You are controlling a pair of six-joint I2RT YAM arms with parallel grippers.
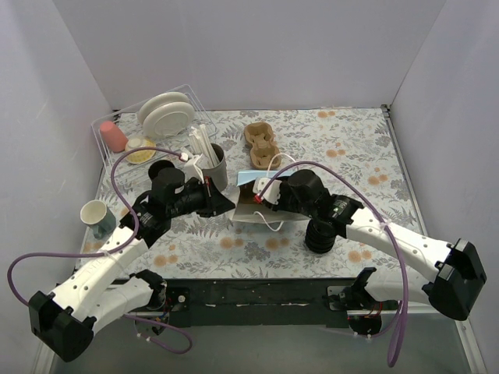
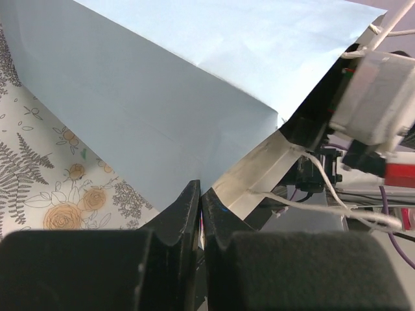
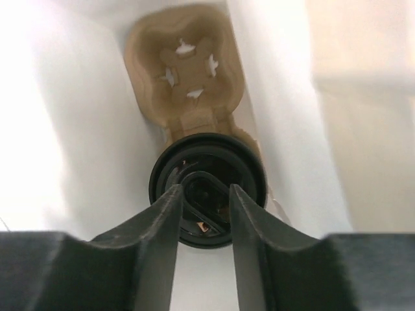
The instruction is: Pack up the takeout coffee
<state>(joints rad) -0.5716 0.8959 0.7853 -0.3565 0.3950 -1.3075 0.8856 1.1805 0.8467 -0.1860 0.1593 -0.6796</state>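
A light blue paper bag [image 1: 248,178] is held tilted over mid-table, mouth toward the arms. My left gripper [image 2: 201,194] is shut on the bag's [image 2: 162,97] lower mouth edge, a thin strip of paper pinched between the jaws. My right gripper [image 3: 203,194] reaches deep into the bag; in the top view its fingers are hidden inside. There the takeout coffee [image 3: 207,188], a black cup with a black lid, sits in the near pocket of a brown pulp carrier [image 3: 185,71]. The right jaws stand apart just over the lid, one on each side of its raised centre, pinching nothing.
A ribbed black takeout cup stands by the right forearm. Another brown carrier [image 1: 261,142] lies behind the bag. A grey cup of stirrers [image 1: 212,165], a dish rack with plates [image 1: 165,115], a pink cup [image 1: 113,136] and a mug [image 1: 97,218] fill the left side.
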